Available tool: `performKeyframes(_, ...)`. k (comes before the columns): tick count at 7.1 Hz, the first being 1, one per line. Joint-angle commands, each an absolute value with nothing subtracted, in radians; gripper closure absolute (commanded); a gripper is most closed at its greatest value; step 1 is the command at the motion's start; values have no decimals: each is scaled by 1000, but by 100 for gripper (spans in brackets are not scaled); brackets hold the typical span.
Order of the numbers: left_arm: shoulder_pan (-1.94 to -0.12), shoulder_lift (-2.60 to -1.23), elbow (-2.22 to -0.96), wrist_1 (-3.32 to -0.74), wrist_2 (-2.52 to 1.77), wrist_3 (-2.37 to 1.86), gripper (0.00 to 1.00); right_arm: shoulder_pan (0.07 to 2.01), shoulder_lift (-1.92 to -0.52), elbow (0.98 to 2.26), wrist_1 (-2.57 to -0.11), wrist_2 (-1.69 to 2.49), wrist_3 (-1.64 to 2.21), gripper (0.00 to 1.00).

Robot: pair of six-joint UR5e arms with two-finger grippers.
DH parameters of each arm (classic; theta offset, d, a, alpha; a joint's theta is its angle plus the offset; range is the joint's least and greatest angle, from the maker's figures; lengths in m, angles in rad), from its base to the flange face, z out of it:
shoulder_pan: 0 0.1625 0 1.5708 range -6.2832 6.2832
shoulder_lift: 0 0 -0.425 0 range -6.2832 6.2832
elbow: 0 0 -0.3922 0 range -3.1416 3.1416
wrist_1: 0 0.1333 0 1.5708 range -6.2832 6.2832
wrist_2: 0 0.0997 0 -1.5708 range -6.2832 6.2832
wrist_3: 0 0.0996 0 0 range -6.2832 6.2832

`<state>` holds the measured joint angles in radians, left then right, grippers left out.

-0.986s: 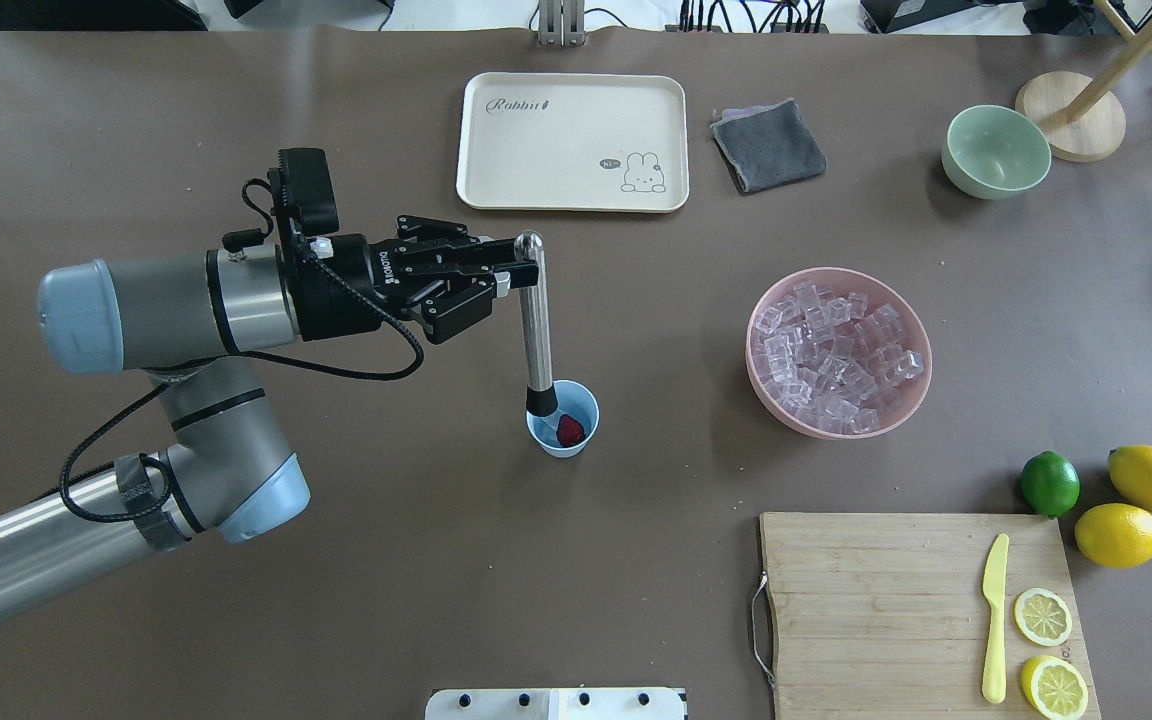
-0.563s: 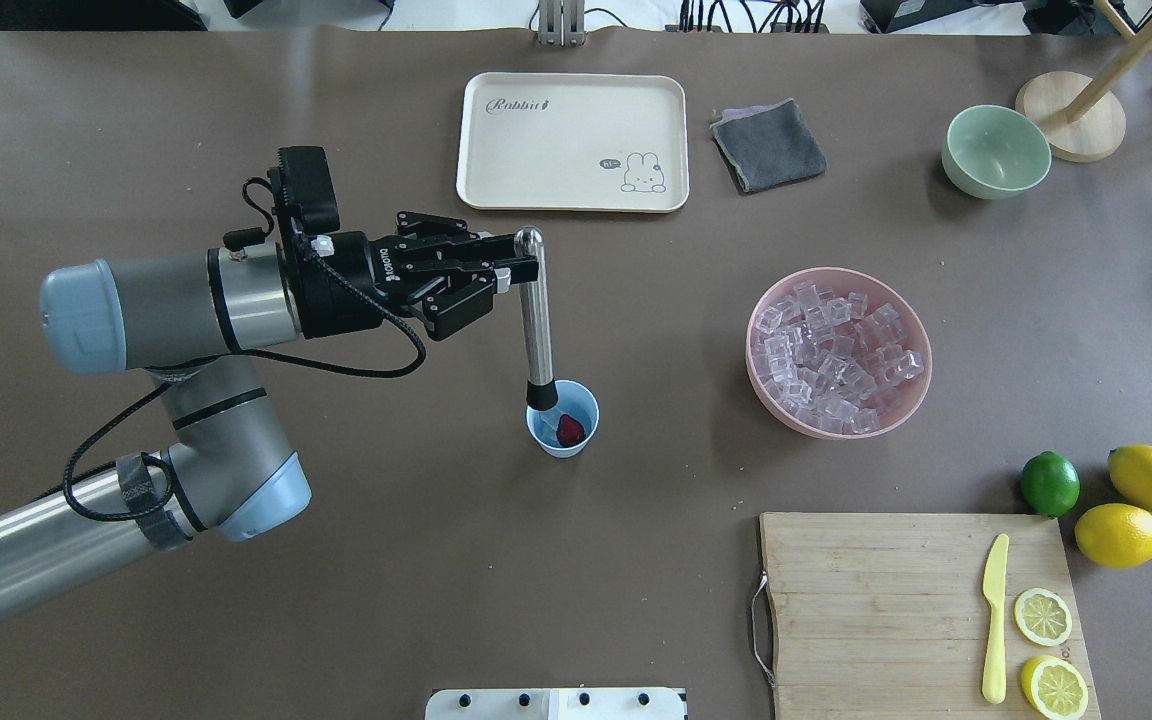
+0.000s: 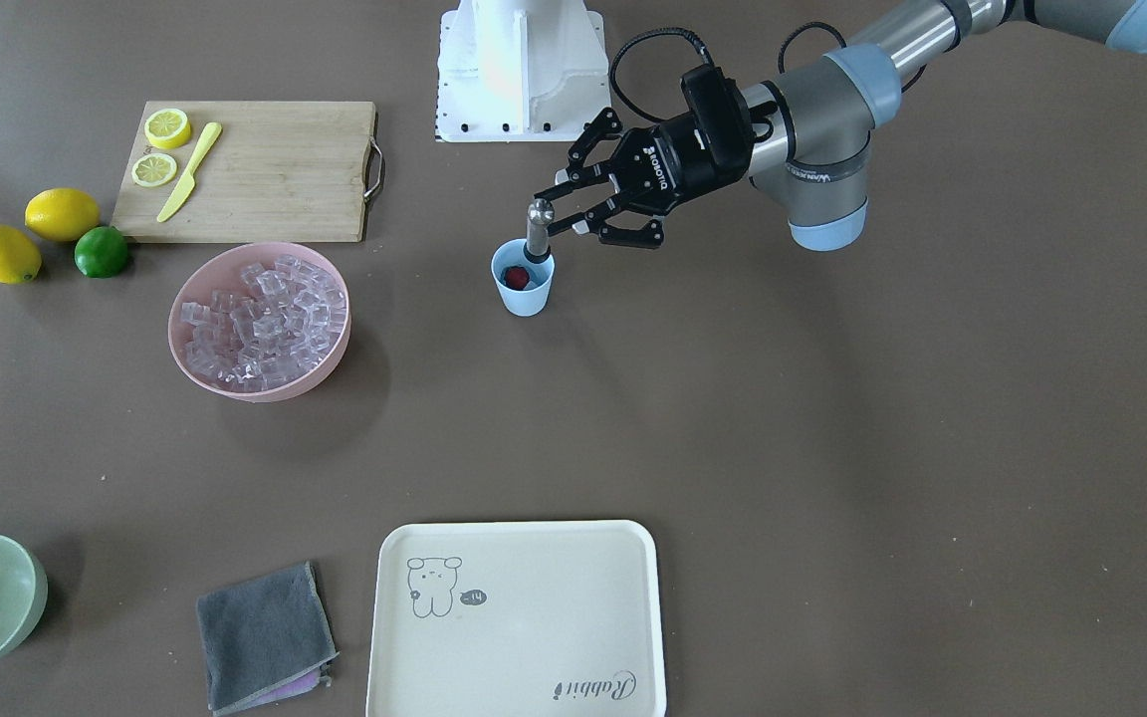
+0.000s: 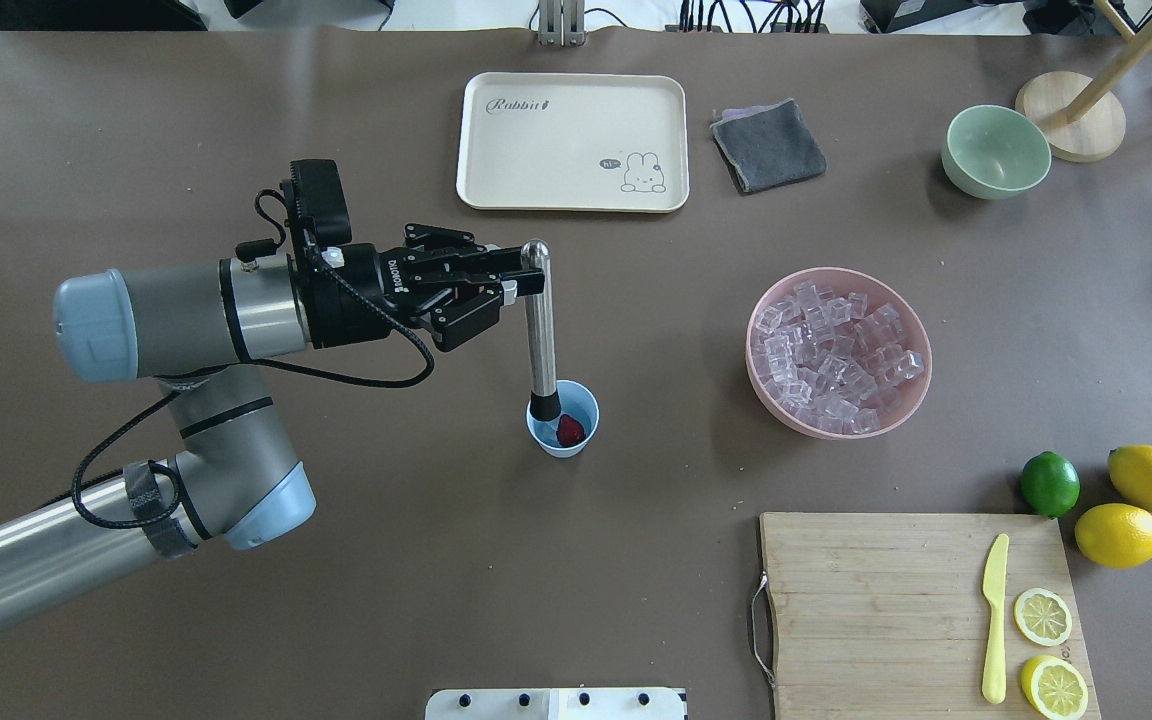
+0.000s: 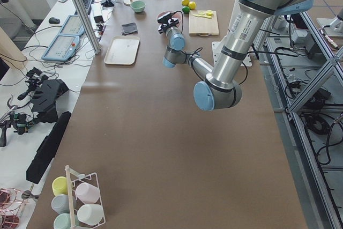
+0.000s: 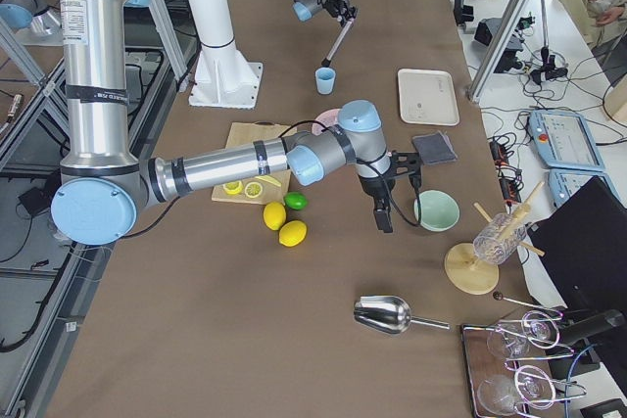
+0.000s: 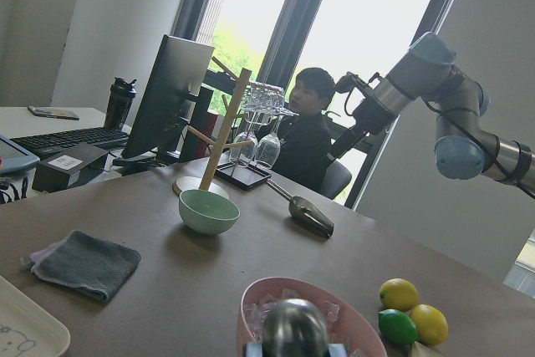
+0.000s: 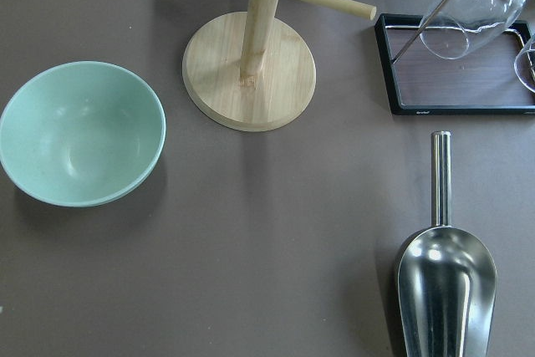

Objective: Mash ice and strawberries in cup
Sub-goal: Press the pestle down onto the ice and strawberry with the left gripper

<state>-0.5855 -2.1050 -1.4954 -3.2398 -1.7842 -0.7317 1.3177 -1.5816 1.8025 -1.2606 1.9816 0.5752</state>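
Note:
The light blue cup [image 4: 576, 445] stands mid-table, also in the front-facing view [image 3: 523, 294]. A dark red strawberry [image 4: 570, 430] lies inside it [image 3: 513, 276]. My left gripper [image 4: 518, 272] is shut on the top of a steel muddler [image 4: 538, 330], whose black tip is just above the cup. The ice [image 4: 836, 350] is a heap of clear cubes in the pink bowl [image 4: 771, 400], right of the cup. My right gripper [image 6: 382, 214] hangs near the green bowl, far from the cup; it is wide open.
A cream tray [image 4: 572, 140] and a grey cloth [image 4: 768, 145] lie behind the cup. A green bowl [image 4: 995, 152] and a wooden rack base [image 4: 1071, 115] are at the back right. A cutting board [image 4: 886, 610] with knife and lemon slices, a lime [image 4: 1049, 483] and lemons are at the front right.
My left arm has moved slightly down with the muddler, whose tip is still just above the cup. The cup and strawberry have not moved.

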Motion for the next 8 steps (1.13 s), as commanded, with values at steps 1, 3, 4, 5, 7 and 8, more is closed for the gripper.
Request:
performKeyframes(1,-581,-2106,-1494,-3240,-1786,-732,100,1318,-1586,1805,-1259,1980,575,0)
performKeyframes(3,-583,-2120,-1486,-3237,-1786,-730,100,1318,-1588,1804,-1261,1980,575,0)
performKeyframes(4,-583,-2125,-1486,-3235,-1784,-730,100,1318,-1588,1802,-1261,1980,575,0)
performKeyframes(5,-586,-2132,-1485,-3229,-1786,-730,100,1316,-1588,1802,-1261,1980,575,0)
performKeyframes(7,-594,-2147,-1451,-3227,-1784,-730,100,1316,-1586,1796,-1261,1980,575,0)
performKeyframes(8,-597,-2148,-1441,-3227,-1784,-730,100,1316,-1586,1795,-1261,1980,575,0)
